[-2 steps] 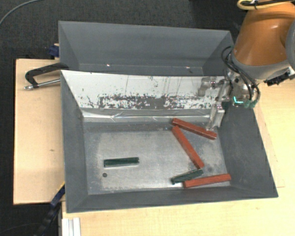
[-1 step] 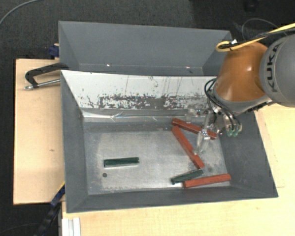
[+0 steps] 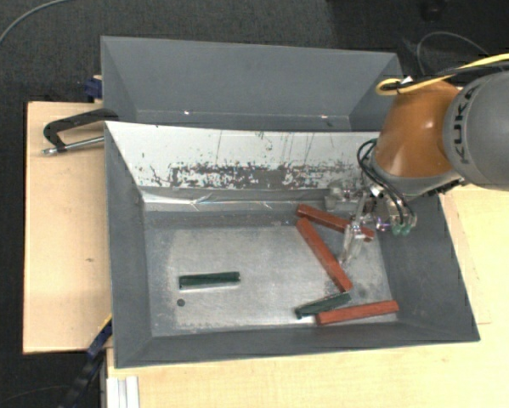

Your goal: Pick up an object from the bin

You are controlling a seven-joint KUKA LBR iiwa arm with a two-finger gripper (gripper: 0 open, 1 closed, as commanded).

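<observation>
My gripper point(image 3: 357, 230) hangs at the right side of the bin, below the orange wrist cover. Its tip is down over the right end of a short red bar point(image 3: 320, 218) that lies slanted near the back wall. A longer red bar point(image 3: 326, 257) runs diagonally from beside that one toward the front right, passing just left of the gripper's tip. Nothing can be seen held in the gripper.
At the front right a dark green bar point(image 3: 323, 305) and another red bar point(image 3: 359, 314) lie end to end in a shallow V. A second dark green bar point(image 3: 209, 280) lies alone at the front left. The arm reaches in over the bin's right wall.
</observation>
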